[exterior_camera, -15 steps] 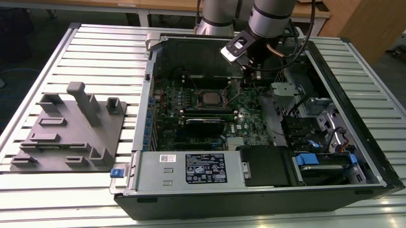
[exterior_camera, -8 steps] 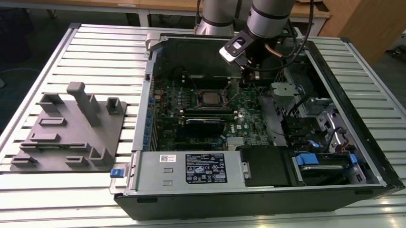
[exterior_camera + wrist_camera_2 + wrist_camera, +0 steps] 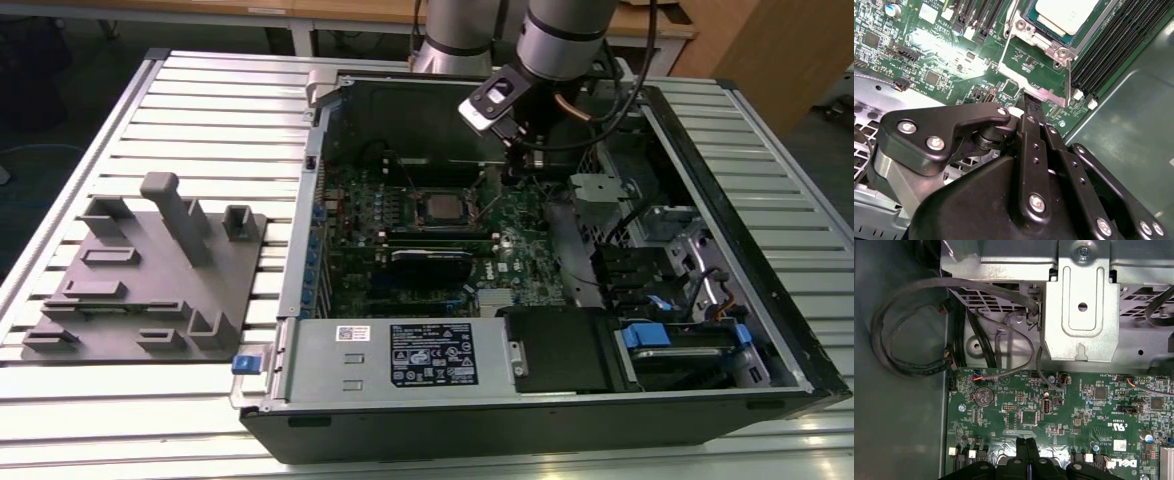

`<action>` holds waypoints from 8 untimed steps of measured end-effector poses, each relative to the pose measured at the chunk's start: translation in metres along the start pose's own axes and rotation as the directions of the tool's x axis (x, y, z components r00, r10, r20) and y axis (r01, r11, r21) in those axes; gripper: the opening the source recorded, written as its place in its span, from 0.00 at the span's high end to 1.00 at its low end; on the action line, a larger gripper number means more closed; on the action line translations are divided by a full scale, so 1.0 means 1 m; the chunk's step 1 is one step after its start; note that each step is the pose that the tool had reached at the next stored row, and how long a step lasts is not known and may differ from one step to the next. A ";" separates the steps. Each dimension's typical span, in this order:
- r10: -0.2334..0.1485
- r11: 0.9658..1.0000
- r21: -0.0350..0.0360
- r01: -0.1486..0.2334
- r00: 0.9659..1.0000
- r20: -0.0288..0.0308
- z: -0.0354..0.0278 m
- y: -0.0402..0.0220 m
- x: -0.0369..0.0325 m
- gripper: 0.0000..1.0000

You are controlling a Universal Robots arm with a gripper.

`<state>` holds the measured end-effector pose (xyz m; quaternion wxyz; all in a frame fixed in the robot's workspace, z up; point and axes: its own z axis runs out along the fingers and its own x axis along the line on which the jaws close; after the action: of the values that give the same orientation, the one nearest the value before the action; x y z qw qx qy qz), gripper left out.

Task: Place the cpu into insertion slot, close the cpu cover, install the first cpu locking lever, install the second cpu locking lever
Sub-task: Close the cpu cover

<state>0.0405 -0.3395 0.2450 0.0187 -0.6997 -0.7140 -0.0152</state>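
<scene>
Gripper (image 3: 1030, 102) was pinched closed, holding nothing, tips just beside the socket (image 3: 1021, 31) frame edge. Cpu (image 3: 1066, 15) sat in the socket, silvery face up, inside the open computer case (image 3: 534, 430).

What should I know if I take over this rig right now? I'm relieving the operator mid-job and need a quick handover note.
Gripper: fingers shut, nothing seen between them, tips low over the motherboard beside the insertion slot.
Cpu: seated in the insertion slot, pale face up.
Cpu cover: appears to lie down around the chip.
Levers: the wire lever next to the fingertips looks unlatched; I can't tell for the other one.
Done: cpu placed, cover seemingly closed.
Left: both locking levers, as far as the views show.
</scene>
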 end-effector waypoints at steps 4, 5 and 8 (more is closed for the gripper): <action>0.000 1.000 0.001 0.000 1.000 0.000 0.0003 -0.0009 0.0000 0.89; 0.000 1.000 0.001 0.000 1.000 0.000 0.0004 -0.0011 0.0000 0.89; 0.000 1.000 0.002 0.000 1.000 0.000 0.0012 -0.0030 0.0000 0.89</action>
<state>0.0375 -0.3395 0.2438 0.0195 -0.6998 -0.7139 -0.0144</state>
